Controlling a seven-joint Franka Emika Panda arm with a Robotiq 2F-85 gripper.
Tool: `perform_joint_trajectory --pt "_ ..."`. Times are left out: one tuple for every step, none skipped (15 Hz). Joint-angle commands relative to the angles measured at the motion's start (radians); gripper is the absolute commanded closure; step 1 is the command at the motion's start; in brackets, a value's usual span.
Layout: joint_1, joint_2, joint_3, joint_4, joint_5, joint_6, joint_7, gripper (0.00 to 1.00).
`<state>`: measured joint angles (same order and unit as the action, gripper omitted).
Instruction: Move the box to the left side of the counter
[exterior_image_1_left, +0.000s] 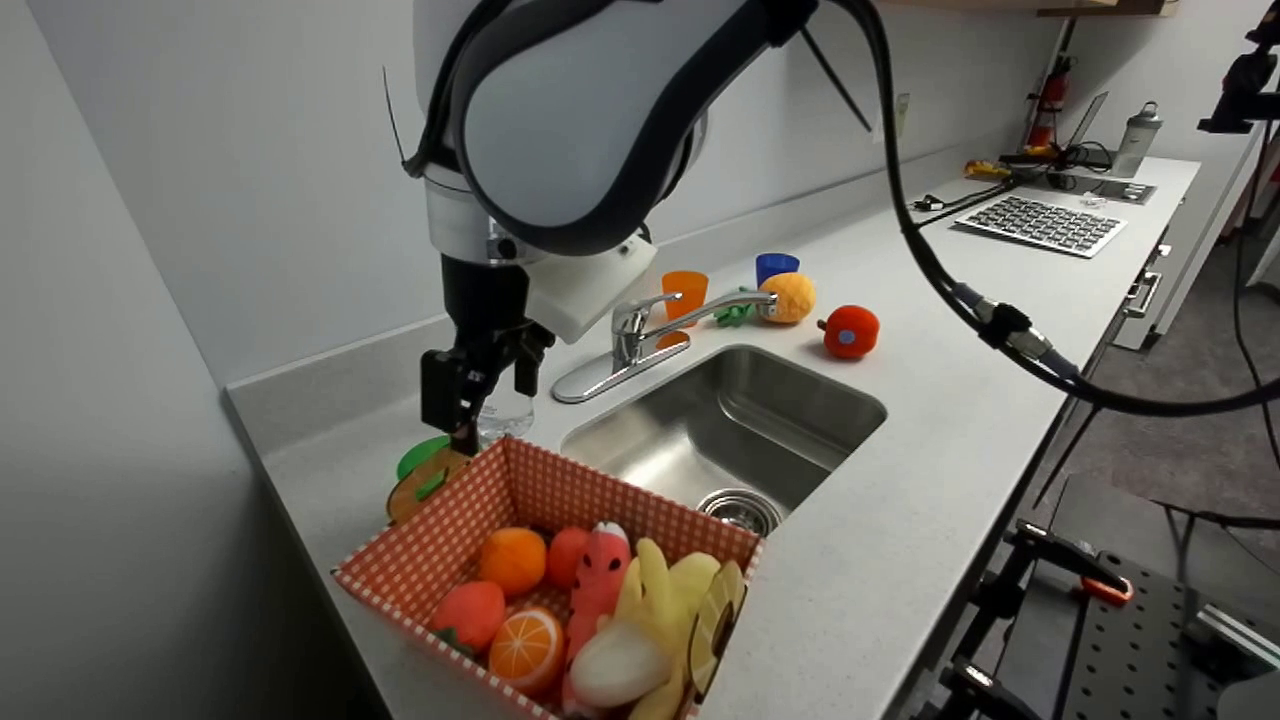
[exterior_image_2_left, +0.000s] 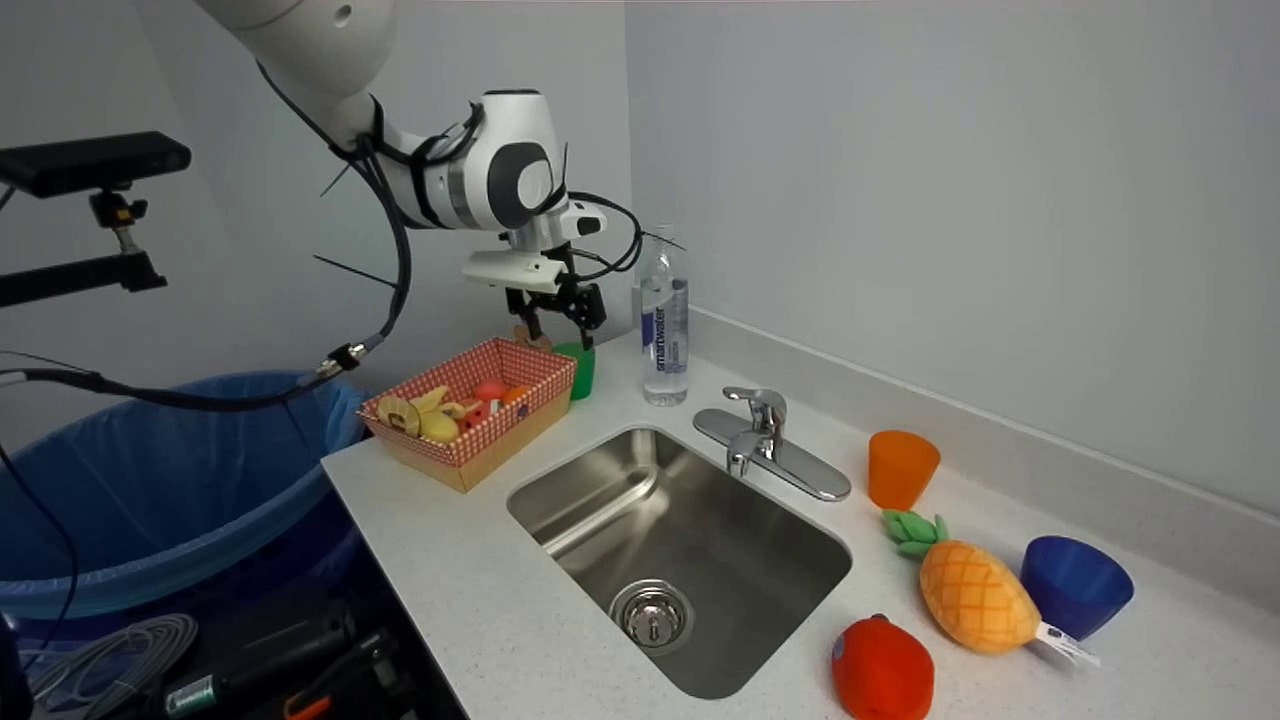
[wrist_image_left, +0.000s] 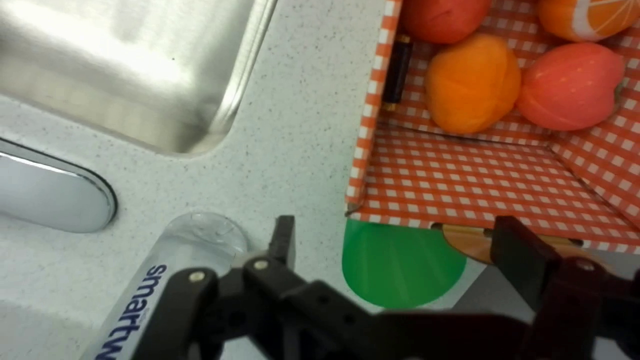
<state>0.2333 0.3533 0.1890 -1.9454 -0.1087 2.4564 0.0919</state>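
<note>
In an exterior view we look down from close above the box (exterior_image_1_left: 590, 495), along the counter (exterior_image_1_left: 930, 440) to its far edge. In an exterior view we look from farther off, roughly the opposite way, past the sink (exterior_image_2_left: 700, 540) to the counter's back corner. In both exterior views box, sink and tap (exterior_image_2_left: 768, 412) show. The wrist view, very near, looks down on box, bottle (wrist_image_left: 142, 292) and sink, its tilt hard to judge.

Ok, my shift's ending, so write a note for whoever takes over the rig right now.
Claw: open, near the green cup and box; contact unclear.
Box: on the counter, at its end beside the sink, holding toy fruit.
Done: it stands there; whether that's the intended left, I can't tell.
To do: confirm the side, then likely grip and move it, or back away.
</note>
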Motion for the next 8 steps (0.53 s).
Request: perform_joint_trajectory --pt "0.003 -0.051 0.005 -0.039 0.025 0.030 -0.015 0.00" --pt "0.003 -0.057 0.006 -0.040 0.025 0.032 -0.014 0.00" --pt "0.003 -0.060 0.008 -0.040 0.027 0.032 -0.014 0.00" --pt "0.001 -0.064 0.010 -0.039 0.034 0.027 -0.013 0.00" --pt "0.003 -0.063 0.009 -0.031 0.047 0.009 0.012 0.00" --pt "0.009 -0.031 0.000 -0.001 0.020 0.000 -0.002 0.00" --pt "0.008 -0.033 0.001 -0.001 0.029 0.000 -0.002 0.00" --pt "0.008 -0.034 0.001 -0.001 0.031 0.000 -0.002 0.00"
